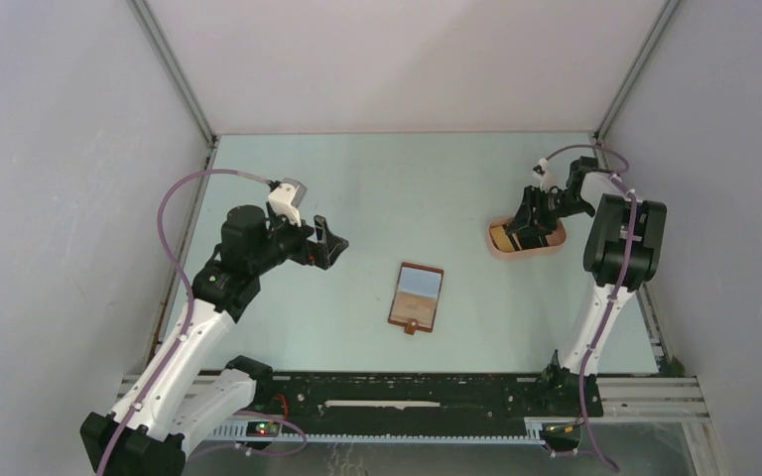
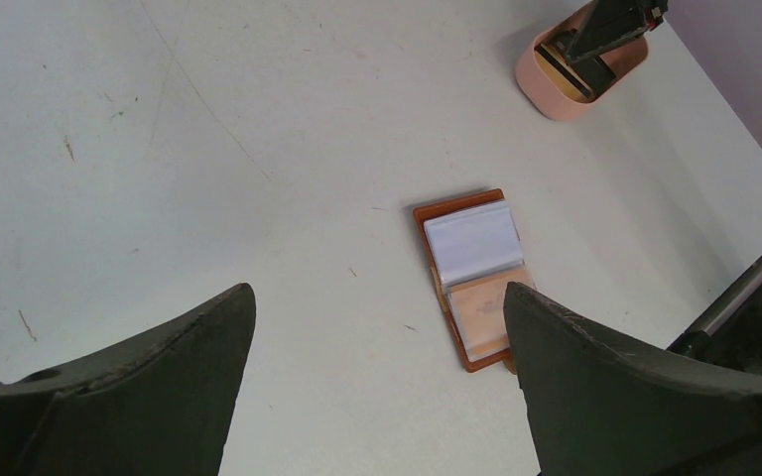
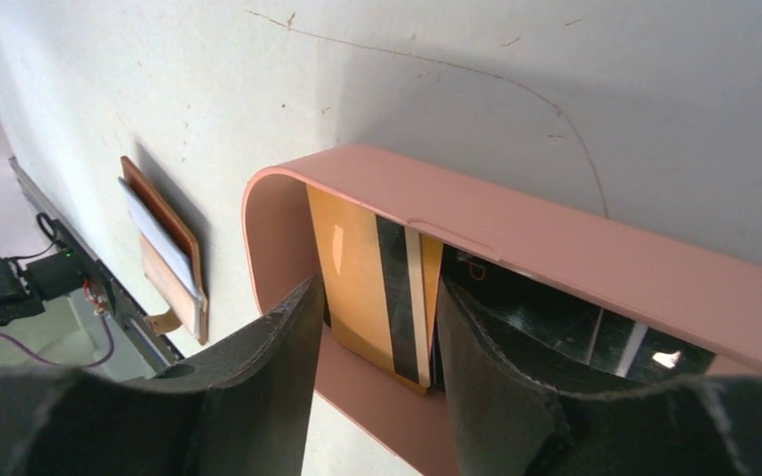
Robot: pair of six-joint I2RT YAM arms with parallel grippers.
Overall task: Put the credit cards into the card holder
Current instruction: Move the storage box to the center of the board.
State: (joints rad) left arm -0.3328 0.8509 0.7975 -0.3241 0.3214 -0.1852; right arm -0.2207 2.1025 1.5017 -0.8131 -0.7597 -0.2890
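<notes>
Right wrist view: right gripper (image 3: pixel 377 288) reaches into the pink tray (image 3: pixel 556 238), fingers (image 3: pixel 258 367) flanking a yellow credit card (image 3: pixel 357 268) with a black stripe; whether they pinch it I cannot tell; dark cards (image 3: pixel 556 332) lie deeper in the tray; the tray sits right of and beyond the card holder (image 1: pixel 417 296), which lies open, long axis near-to-far, snap tab (image 1: pixel 412 328) toward the arm bases (image 1: pixel 561 382); left gripper (image 2: pixel 377 297) hangs spread wide, empty, left of the card holder.

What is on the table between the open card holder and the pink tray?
Nothing: the stretch of table between the card holder and the pink tray is bare, as the top view and the left wrist view show.
</notes>
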